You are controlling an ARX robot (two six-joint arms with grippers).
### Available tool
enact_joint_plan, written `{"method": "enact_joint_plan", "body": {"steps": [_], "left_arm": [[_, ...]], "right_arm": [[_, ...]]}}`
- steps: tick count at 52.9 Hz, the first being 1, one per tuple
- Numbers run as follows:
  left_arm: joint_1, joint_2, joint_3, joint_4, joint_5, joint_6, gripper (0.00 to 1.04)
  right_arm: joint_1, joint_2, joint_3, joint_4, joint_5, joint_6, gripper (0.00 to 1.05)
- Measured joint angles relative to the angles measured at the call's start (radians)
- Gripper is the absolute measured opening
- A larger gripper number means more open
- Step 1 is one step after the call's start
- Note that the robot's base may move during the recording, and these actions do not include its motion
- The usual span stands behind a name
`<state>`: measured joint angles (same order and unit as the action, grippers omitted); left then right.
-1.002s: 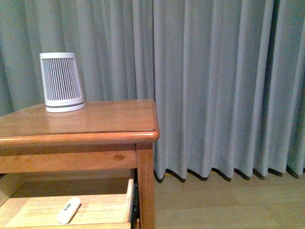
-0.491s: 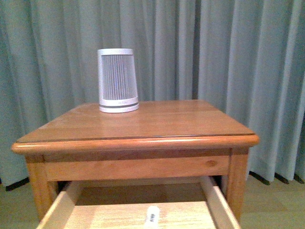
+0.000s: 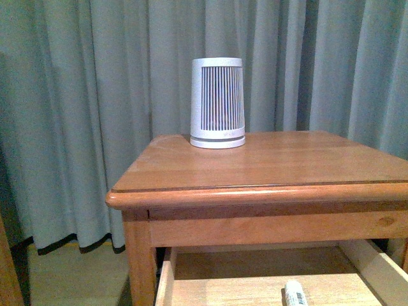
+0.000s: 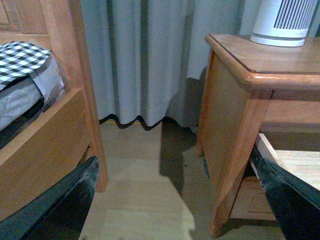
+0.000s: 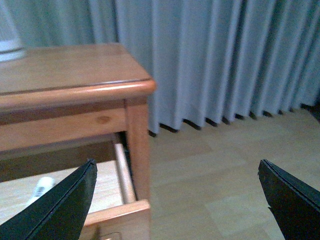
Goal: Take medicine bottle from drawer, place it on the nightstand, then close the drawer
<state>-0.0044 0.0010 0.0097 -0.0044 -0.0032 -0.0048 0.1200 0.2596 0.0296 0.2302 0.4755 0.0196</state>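
Your left gripper point(image 4: 174, 159) and right gripper point(image 5: 177, 162) are both released, jaws spread wide, holding nothing. The small white capped cylindrical medicine bottle point(image 3: 295, 294) lies on its side in the pulled-out pale-wood drawer point(image 3: 220, 290), bottom right of the front view. It looks light, rigid, smooth and apt to roll; pinch across its mid-body.

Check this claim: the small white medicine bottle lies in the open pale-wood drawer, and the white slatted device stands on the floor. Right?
No: the white slatted device stands on the orange-brown wooden nightstand, per the front view. The white medicine bottle does lie in the open drawer.
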Motion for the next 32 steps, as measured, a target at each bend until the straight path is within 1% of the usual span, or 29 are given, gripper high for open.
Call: {"method": "enact_joint_plan", "body": {"steps": [2, 4, 10, 15, 17, 23, 32], "left_arm": [[0.000, 0.000, 0.000, 0.000, 0.000, 0.000, 0.98], [0.000, 0.000, 0.000, 0.000, 0.002, 0.000, 0.98], [0.000, 0.000, 0.000, 0.000, 0.002, 0.000, 0.98], [0.000, 0.000, 0.000, 0.000, 0.002, 0.000, 0.98], [0.000, 0.000, 0.000, 0.000, 0.002, 0.000, 0.98], [0.000, 0.000, 0.000, 0.000, 0.002, 0.000, 0.98], [0.000, 0.000, 0.000, 0.000, 0.002, 0.000, 0.98]], "right_arm": [[-0.001, 0.066, 0.020, 0.031, -0.002, 0.011, 0.98], [-0.007, 0.205, 0.085, 0.071, -0.023, 0.038, 0.98], [-0.025, 0.520, 0.266, 0.071, -0.113, 0.135, 0.98], [-0.024, 0.834, 0.457, -0.057, -0.233, 0.251, 0.98], [-0.018, 0.912, 0.503, -0.090, -0.257, 0.271, 0.98], [0.005, 1.088, 0.602, -0.116, -0.264, 0.286, 0.98], [0.046, 1.260, 0.718, -0.135, -0.266, 0.296, 0.98]]}}
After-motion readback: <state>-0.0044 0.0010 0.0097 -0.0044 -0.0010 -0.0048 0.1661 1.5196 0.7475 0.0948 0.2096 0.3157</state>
